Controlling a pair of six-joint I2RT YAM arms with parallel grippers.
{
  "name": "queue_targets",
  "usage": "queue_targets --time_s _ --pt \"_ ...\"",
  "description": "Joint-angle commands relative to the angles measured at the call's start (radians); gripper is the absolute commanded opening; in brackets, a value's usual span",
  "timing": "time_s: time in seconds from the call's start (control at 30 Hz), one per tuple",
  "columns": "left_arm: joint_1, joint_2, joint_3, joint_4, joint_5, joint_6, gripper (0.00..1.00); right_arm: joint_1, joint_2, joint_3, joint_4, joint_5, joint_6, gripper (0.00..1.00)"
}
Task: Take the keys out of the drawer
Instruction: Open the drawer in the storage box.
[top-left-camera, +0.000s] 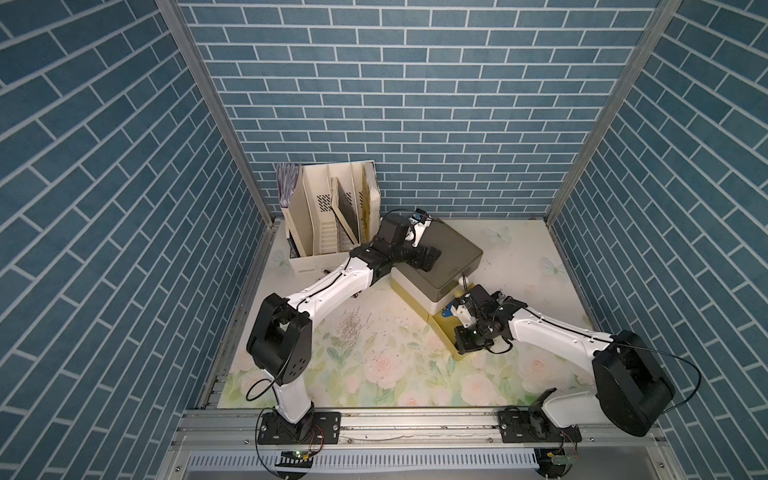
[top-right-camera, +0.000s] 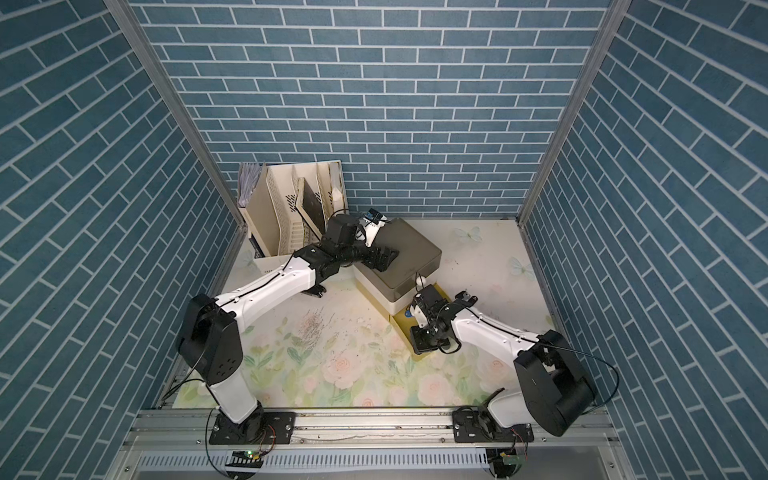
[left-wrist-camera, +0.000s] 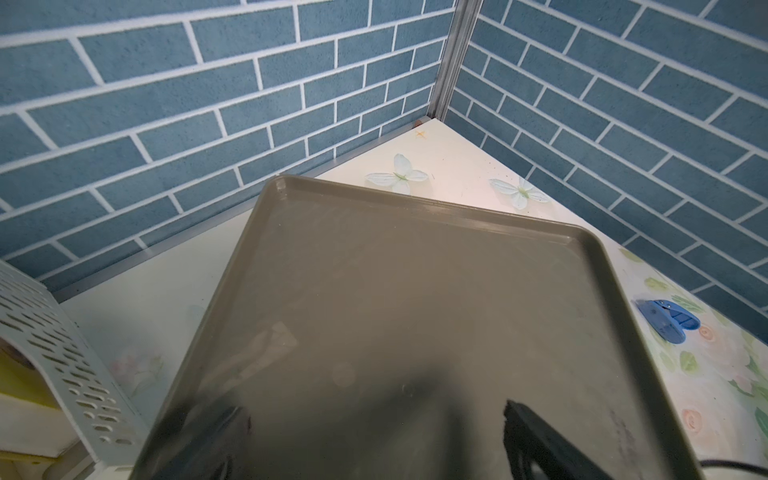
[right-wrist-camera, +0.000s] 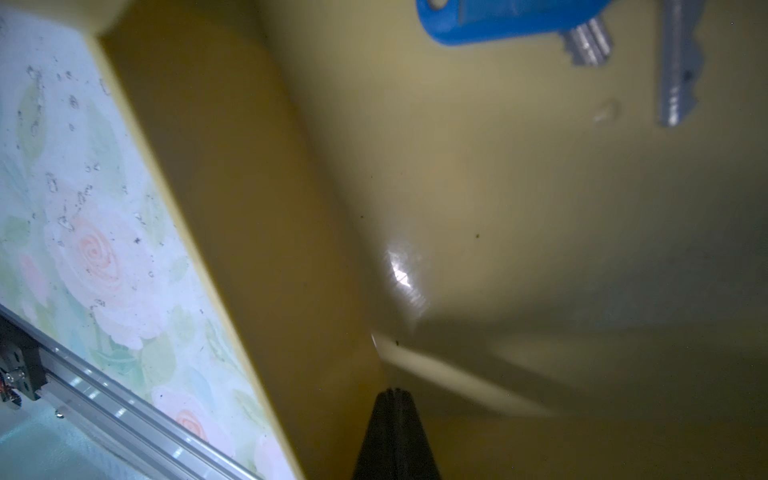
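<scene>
Hazards: keys lie flat on the slick drawer floor. Pads could skid over one or push it far, under the cabinet, likely on a shallow approach. Tips sit close to the drawer's left wall; a snag there could drag the drawer.
Right gripper: jaws shut, holding nothing.
Left gripper: jaws apart, empty, on or just above the cabinet top.
Keys: both in the drawer, far of the right jaws, toward the cabinet, well apart from them. Blue key with second key beside it, tag unseen.
</scene>
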Motion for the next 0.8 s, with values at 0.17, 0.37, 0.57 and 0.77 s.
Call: queue_targets --time_s 0.17,0.37,0.57,0.77 --pt "0.006 0.090 -0.053 -0.226 -0.003 -0.035 1.00 0.003 -0.019 0.043 -0.267 0.107 -0.035 0.00" --pt "0.006 0.085 -0.054 -0.227 0.000 -0.030 1.00 -0.085 -0.170 -0.016 0.043 0.108 0.117 0.00" --pt "0.006 0.086 -0.052 -0.236 0.003 -0.020 1.00 -0.187 -0.191 -0.125 0.432 -0.008 0.253 0.00" --pt "0.013 0.078 -0.066 -0.240 0.001 -0.011 1.00 -0.193 -0.057 -0.126 0.634 -0.078 0.281 0.00"
